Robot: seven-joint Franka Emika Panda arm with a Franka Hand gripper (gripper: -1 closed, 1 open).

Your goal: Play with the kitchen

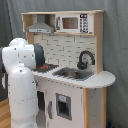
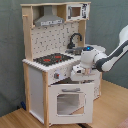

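**Reaching toward the front of the toy kitchen**

Standing on the wooden floor (image 2: 107, 100), the kitchen (image 2: 55, 62) is filling the middle of both exterior views, with a grey hood (image 2: 48, 20), a black faucet (image 1: 85, 57), a sink (image 1: 74, 73) and a red-ringed hob (image 2: 50, 59). The white arm (image 2: 112, 52) is coming in from the second exterior view's right, and its gripper (image 2: 80, 75) is hanging just in front of the counter edge, right above the oven door (image 2: 67, 102), whose right side is swung outward. The gripper is closed; whether it is touching the door, I cannot tell. In the first exterior view the arm's bulky white body (image 1: 22, 85) is blocking the kitchen's left side.
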